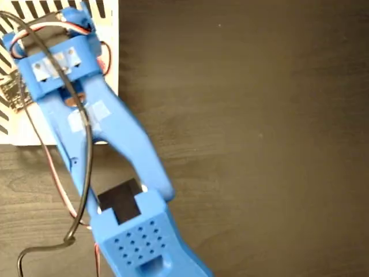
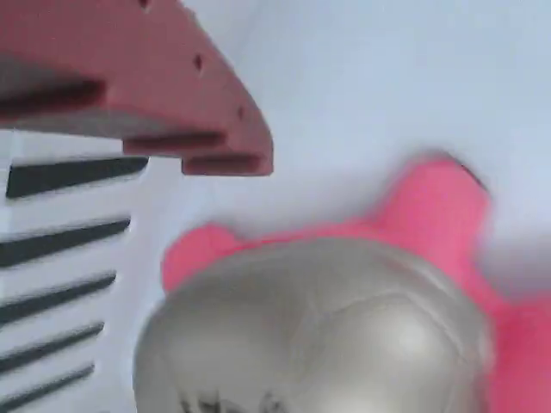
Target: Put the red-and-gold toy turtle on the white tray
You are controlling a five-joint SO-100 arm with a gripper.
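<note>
- While the blue arm reaches over the white tray, the red-and-gold toy turtle lies on that tray (wrist view).
- One red finger shows above it; I cannot tell how far the gripper is open.

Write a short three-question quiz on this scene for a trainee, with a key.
1. True or false: in the wrist view the red-and-gold toy turtle has the white tray beneath it.
2. In the fixed view, the blue arm reaches over which part of the picture? A) upper left B) upper right C) lower right
3. Fill in: the stripes along the tray's edge are ____.

Key: 1 true. 2 A. 3 black. Only one finger of the gripper shows, above and left of the turtle, so whether it is open cannot be told.
</note>
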